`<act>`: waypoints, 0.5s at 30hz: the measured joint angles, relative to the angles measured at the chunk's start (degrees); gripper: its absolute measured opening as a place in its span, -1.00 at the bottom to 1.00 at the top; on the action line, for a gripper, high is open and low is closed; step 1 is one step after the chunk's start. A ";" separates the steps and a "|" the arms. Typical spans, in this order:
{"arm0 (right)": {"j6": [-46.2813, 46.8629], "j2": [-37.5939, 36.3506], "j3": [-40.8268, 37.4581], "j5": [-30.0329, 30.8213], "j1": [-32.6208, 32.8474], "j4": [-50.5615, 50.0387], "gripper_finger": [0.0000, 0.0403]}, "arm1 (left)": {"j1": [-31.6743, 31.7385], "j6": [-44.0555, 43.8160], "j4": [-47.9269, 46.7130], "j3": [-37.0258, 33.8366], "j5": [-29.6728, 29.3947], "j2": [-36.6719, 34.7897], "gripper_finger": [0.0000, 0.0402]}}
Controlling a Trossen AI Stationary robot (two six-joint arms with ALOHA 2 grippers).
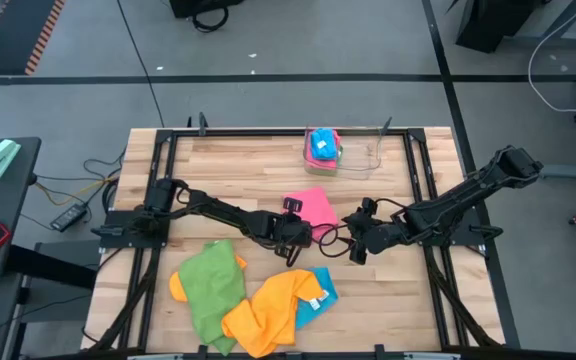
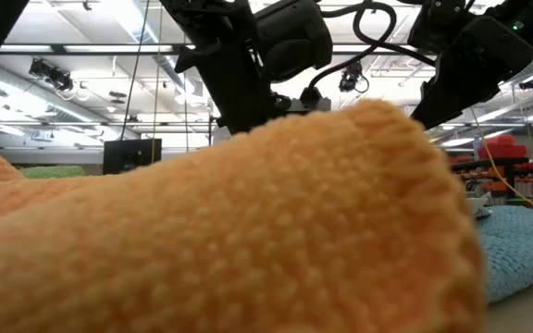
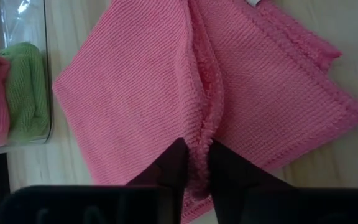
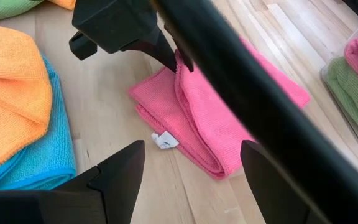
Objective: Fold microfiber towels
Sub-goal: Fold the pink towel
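The left gripper (image 3: 194,165) has its jaws pinched on a raised fold of the pink towel (image 3: 166,81), which lies mid-table (image 1: 238,160). The right gripper (image 4: 191,168) hovers just beside it, jaws wide open and empty.

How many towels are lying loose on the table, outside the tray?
5: pink towel mid-table; green towel, two orange towels and blue towel heaped at the near edge. More may hide underneath.
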 joint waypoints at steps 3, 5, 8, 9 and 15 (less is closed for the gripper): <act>0.01 0.00 0.00 0.00 0.00 0.00 0.37 | 0.00 -3.44 -2.68 2.50 0.03 -0.04 -0.83; 0.01 0.00 0.00 0.00 0.00 0.00 0.37 | 0.00 -6.62 -5.13 4.98 0.36 -0.14 -0.91; 0.04 0.00 0.00 0.00 0.00 0.00 0.37 | 0.34 -10.86 -8.51 8.24 4.56 -0.16 -0.94; 0.05 0.00 0.00 0.00 0.00 0.00 0.37 | 0.42 -12.18 -9.15 8.95 6.26 -0.16 -0.94; 0.71 0.00 0.00 -0.01 0.02 0.00 0.37 | 0.42 -16.55 -11.43 11.04 8.68 -0.16 -0.79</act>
